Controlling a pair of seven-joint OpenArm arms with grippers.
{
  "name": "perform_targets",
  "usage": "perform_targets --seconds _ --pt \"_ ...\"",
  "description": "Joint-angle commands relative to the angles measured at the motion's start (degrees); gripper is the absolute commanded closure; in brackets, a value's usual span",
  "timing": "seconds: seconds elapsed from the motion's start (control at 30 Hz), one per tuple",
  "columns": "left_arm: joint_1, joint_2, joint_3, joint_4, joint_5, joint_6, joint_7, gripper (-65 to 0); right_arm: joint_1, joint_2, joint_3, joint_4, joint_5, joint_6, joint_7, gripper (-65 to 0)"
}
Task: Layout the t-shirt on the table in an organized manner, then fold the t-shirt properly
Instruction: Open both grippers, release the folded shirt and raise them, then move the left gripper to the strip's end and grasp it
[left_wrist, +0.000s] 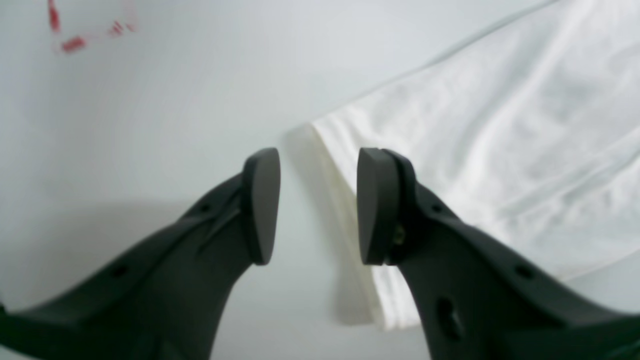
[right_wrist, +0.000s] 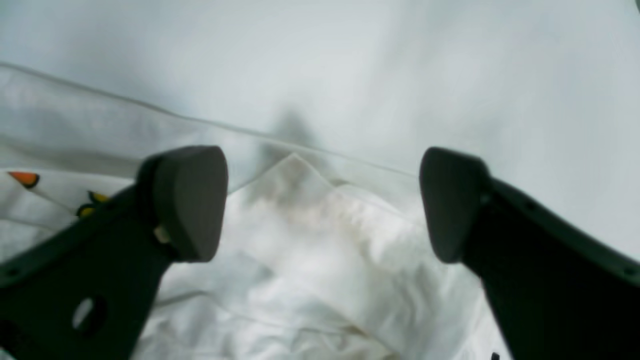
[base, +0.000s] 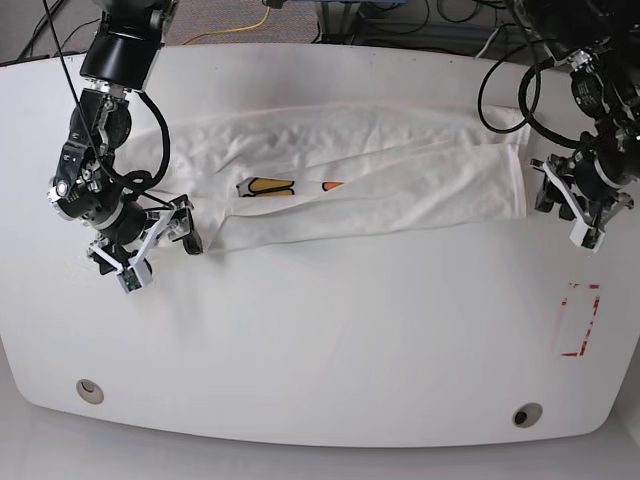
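The t-shirt (base: 380, 185) lies across the far half of the table (base: 330, 340) as a long, narrow band, folded over lengthwise so that only slivers of its print show near the middle (a yellow patch and an orange tip at the fold line). Its surface is creased, and one end is bunched into rumpled folds. At that bunched end, on the base view's left, the right gripper (right_wrist: 322, 205) hangs just above the cloth with its jaws spread wide and nothing between them; the crumpled white fabric fills the gap below its pads (right_wrist: 192, 200). At the opposite end, the left gripper (left_wrist: 317, 207) hovers above the shirt's straight, layered edge, jaws parted with no cloth between the fingertips (left_wrist: 377, 205). A red tape rectangle (base: 578, 320) marks the tabletop near this arm, toward the front edge, and two round grommet holes (base: 90, 390) sit near the front corners.
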Motion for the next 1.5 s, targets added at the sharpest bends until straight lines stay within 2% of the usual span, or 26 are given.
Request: perform_targets --seconds 0.0,0.07,0.13,0.23,0.3,0.47,0.67,0.87,0.97,1.03,1.13,1.47 --pt "-0.6 -0.3 -4.3 1.0 0.2 0.0 0.0 -23.7 -0.5 0.6 0.2 2.1 1.4 0.1 0.8 -43.8" --pt "-0.6 0.2 -7.2 0.9 0.3 0.0 0.5 -23.7 -1.8 0.6 0.1 2.3 1.6 0.1 0.8 -33.6" --pt "-0.4 0.2 -10.0 0.9 0.2 0.0 2.6 -23.7 -3.2 0.6 0.1 2.2 1.7 0.1 1.0 -20.8" --pt "-0.4 0.1 -12.7 0.9 0.2 0.0 5.9 -23.7 -4.2 0.6 0.1 1.0 1.6 0.1 1.6 -8.7" --pt "-0.5 0.2 -15.3 0.9 0.1 0.0 5.9 -23.7 -4.7 0.6 0.1 -0.8 1.6 0.1 2.6 -5.1" --pt "0.6 0.2 -18.3 -1.5 0.1 0.0 5.9 -23.7 -4.9 0.6 0.1 -7.2 1.2 0.1 5.1 -6.2" --pt "1.2 -0.2 -18.6 -9.2 0.0 0.0 5.9 -24.3 -4.5 0.9 0.1 -16.3 1.2 0.1 11.8 -6.2" --pt "1.1 -1.2 -18.3 -15.9 -4.2 0.0 5.9 -24.4 -4.0 1.1 0.1 -20.2 1.1 0.1 12.6 -6.2" --pt "0.9 -1.2 -17.4 -17.9 -7.6 0.0 5.9 -29.2 -4.1 1.1 0.1 -20.2 1.1 0.1 12.6 -6.2" --pt "0.8 -1.3 -15.8 -18.2 -9.9 0.0 5.9 -35.8 -4.2 1.1 0.1 -20.2 1.1 0.1 12.6 -6.2" --pt "0.7 -1.3 -14.2 -18.1 -12.6 0.0 5.9 -41.3 -4.3 1.1 0.1 -20.2 1.1 0.1 12.6 -6.2" --pt "0.6 -1.2 -9.9 -18.3 -16.7 0.0 5.9 -41.5 -4.3 1.1 0.1 -20.2 1.1 0.1 12.6 -6.2"
